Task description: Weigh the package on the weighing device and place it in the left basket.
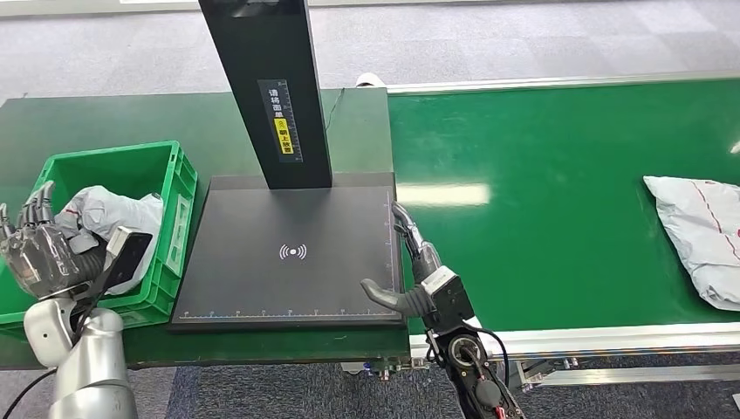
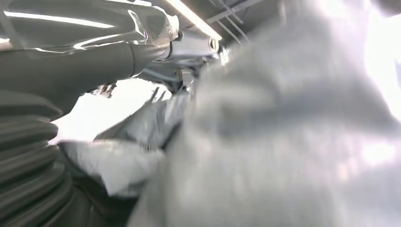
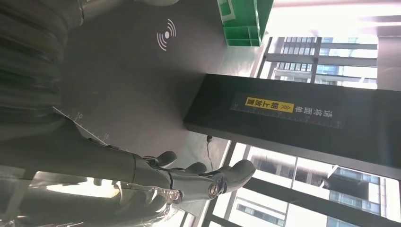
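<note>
A grey-white package (image 1: 105,212) lies crumpled inside the green basket (image 1: 179,175) at the left. My left hand (image 1: 35,249) hovers at the basket's near left corner, fingers stretched out and apart, right beside the package. In the left wrist view the package (image 2: 283,142) is very close and blurred under the straight fingers (image 2: 142,42). The black weighing plate (image 1: 292,253) has nothing on it. My right hand (image 1: 410,262) is open at the plate's right edge, thumb spread; its fingers (image 3: 198,177) hold nothing.
A black column (image 1: 266,87) with a yellow label rises from the back of the plate. The green conveyor belt (image 1: 541,209) runs to the right, with a second grey package (image 1: 702,231) at its far right end. A dark green table (image 1: 105,122) carries the basket.
</note>
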Controlling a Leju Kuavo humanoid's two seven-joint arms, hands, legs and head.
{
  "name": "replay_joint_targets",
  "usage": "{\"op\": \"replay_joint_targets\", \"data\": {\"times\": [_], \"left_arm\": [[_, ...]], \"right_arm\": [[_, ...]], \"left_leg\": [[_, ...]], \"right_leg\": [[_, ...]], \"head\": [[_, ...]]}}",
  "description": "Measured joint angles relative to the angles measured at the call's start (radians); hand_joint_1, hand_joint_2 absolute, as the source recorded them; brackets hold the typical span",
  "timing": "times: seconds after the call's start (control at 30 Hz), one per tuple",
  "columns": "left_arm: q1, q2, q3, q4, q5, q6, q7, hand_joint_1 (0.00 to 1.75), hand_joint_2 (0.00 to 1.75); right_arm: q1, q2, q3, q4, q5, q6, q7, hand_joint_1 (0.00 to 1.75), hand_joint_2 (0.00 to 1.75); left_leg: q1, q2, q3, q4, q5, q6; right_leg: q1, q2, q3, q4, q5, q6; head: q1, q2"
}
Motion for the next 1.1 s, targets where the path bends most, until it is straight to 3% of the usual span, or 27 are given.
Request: {"op": "replay_joint_targets", "data": {"times": [0.13, 0.37, 0.47, 0.57, 0.73, 0.97, 1.1], "left_arm": [[-0.005, -0.02, 0.047, -0.021, 0.053, 0.0, -0.121, 0.0, 1.75], [-0.008, -0.051, 0.057, -0.012, 0.203, 0.0, -0.143, 0.0, 1.75], [0.009, -0.056, 0.013, -0.02, 0.393, 0.0, -0.144, 0.0, 1.75], [0.054, -0.058, -0.083, -0.072, 0.602, 0.0, -0.144, 0.0, 1.75], [0.094, -0.062, -0.18, -0.152, 0.642, 0.0, -0.144, 0.0, 1.75], [0.113, -0.063, -0.219, -0.192, 0.652, 0.0, -0.144, 0.0, 1.75], [0.138, -0.064, -0.261, -0.235, 0.789, 0.0, -0.144, 0.0, 1.75]], "right_arm": [[-0.004, 0.0, 0.006, 0.001, -0.001, 0.0, 0.0, 0.0, 1.75], [-0.017, 0.0, 0.014, 0.014, -0.003, -0.005, -0.004, 0.0, 1.75], [-0.02, 0.0, 0.015, 0.02, -0.004, -0.006, -0.007, 0.0, 1.75], [-0.023, 0.0, 0.018, 0.028, -0.006, -0.006, -0.015, 0.0, 1.75], [-0.031, 0.0, 0.021, 0.04, -0.008, -0.006, -0.018, 0.0, 1.75], [-0.033, 0.0, 0.021, 0.049, -0.009, -0.006, -0.018, 0.0, 1.75], [-0.037, 0.0, 0.022, 0.054, -0.012, -0.007, -0.02, 0.0, 1.75]], "left_leg": [[0.0, 0.0, 0.0, 0.0, 0.0, 0.0], [0.0, 0.0, 0.0, 0.0, 0.0, 0.0], [0.0, 0.0, 0.0, 0.0, 0.0, 0.0], [0.0, 0.0, 0.0, 0.0, 0.0, 0.0], [0.0, 0.0, -0.001, 0.0, 0.0, 0.0], [0.0, -0.001, -0.001, 0.0, 0.0, 0.0], [0.0, 0.0, -0.001, 0.0, 0.0, 0.0]], "right_leg": [[0.0, 0.0, 0.0, 0.0, 0.0, 0.0], [0.0, 0.0, 0.0, 0.0, 0.0, 0.0], [0.0, 0.0, 0.0, 0.0, 0.0, 0.0], [0.0, 0.0, 0.0, 0.0, 0.0, 0.0], [0.0, -0.001, 0.0, 0.0, 0.0, 0.0], [0.0, -0.001, 0.0, 0.0, 0.0, 0.0], [0.0, 0.0, -0.001, 0.0, 0.0, 0.0]], "head": [[0.0, 0.0], [0.0, 0.0], [0.0, 0.0], [0.0, 0.0], [0.0, 0.0], [0.0, 0.0], [0.0, 0.0]]}}
